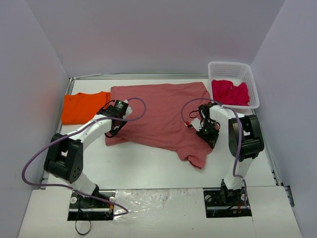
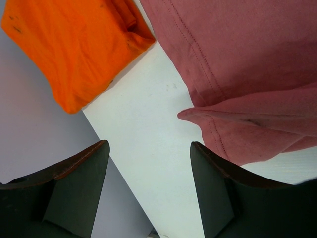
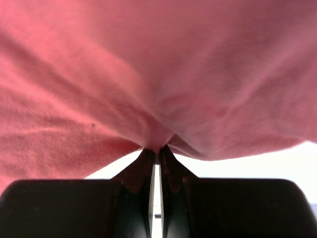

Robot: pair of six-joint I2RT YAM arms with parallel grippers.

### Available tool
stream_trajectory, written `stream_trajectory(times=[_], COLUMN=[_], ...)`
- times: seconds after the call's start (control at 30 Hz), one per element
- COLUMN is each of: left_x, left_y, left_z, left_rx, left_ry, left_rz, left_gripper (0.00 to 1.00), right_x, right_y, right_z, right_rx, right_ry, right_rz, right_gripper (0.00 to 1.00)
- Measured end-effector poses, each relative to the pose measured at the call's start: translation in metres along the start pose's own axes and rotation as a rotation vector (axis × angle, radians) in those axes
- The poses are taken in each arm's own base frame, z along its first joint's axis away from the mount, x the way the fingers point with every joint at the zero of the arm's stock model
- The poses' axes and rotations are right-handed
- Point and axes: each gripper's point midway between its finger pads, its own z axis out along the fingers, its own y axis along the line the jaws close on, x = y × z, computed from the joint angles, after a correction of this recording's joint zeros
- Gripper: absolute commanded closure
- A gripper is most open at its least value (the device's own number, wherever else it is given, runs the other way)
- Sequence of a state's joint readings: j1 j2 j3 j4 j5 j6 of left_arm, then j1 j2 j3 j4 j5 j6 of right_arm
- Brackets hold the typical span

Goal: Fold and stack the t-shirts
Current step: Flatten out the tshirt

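Clerk: Brick-red t-shirt (image 1: 158, 114), entry one. Condition?

Keeper: Spread out and rumpled on the white table (image 1: 148, 163). Its lower left part is folded over on itself. It serves as the reference for all other entries.

Clerk: Entry two?

Keeper: Orange t-shirt (image 1: 81, 106). It lies flat just beside the brick-red t-shirt's upper left edge, with a narrow strip of bare table between the two.

Clerk: Entry three?

Keeper: Crimson-pink t-shirt (image 1: 230, 92), bunched up inside a white slatted basket (image 1: 230, 66). The basket stands off the brick-red t-shirt's upper right corner.

Clerk: Left gripper (image 2: 148, 148)?

Keeper: Jaws well apart, with nothing between them. It hangs over the bare table at the brick-red t-shirt's left edge. The folded hem lies near one finger, and the orange t-shirt is farther off on the other side.

Clerk: Right gripper (image 3: 156, 151)?

Keeper: Jaws pressed together and pinching a small pleat of the brick-red t-shirt at their tips. It is at that shirt's right side, and the cloth puckers toward the pinch.
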State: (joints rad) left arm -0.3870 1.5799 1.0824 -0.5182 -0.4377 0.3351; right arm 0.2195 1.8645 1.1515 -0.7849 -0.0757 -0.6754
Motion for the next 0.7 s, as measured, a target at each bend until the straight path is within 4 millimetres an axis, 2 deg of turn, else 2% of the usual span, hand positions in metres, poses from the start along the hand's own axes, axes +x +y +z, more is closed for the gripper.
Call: stream_trajectory(times=[0.3, 0.37, 0.47, 0.53, 0.6, 0.63, 0.7], left_x=[-0.001, -0.001, -0.002, -0.002, -0.002, -0.002, -0.002], left_y=[0.000, -0.001, -0.003, -0.003, -0.003, -0.003, -0.003], left_z=[0.000, -0.001, -0.001, -0.001, -0.001, -0.001, -0.002], left_rx=[0.000, 0.001, 0.002, 0.003, 0.002, 0.003, 0.003], left_ry=[-0.001, -0.004, -0.007, -0.007, -0.007, -0.007, -0.008], left_rz=[0.002, 0.005, 0.009, 0.009, 0.009, 0.009, 0.009], left_gripper=[0.35, 0.35, 0.35, 0.35, 0.35, 0.35, 0.35], right_x=[0.016, 0.017, 0.014, 0.009, 0.001, -0.005, -0.019], right_y=[-0.024, -0.026, -0.029, -0.031, -0.031, -0.030, -0.031], right_z=[-0.005, -0.007, -0.010, -0.014, -0.022, -0.028, -0.047], right_rx=[0.118, 0.134, 0.147, 0.146, 0.132, 0.118, 0.112], right_ry=[0.077, 0.083, 0.074, 0.056, 0.026, 0.001, -0.066], right_rz=[0.041, 0.049, 0.059, 0.061, 0.061, 0.058, 0.053], right_gripper=[0.99, 0.81, 0.63, 0.57, 0.55, 0.50, 0.48])
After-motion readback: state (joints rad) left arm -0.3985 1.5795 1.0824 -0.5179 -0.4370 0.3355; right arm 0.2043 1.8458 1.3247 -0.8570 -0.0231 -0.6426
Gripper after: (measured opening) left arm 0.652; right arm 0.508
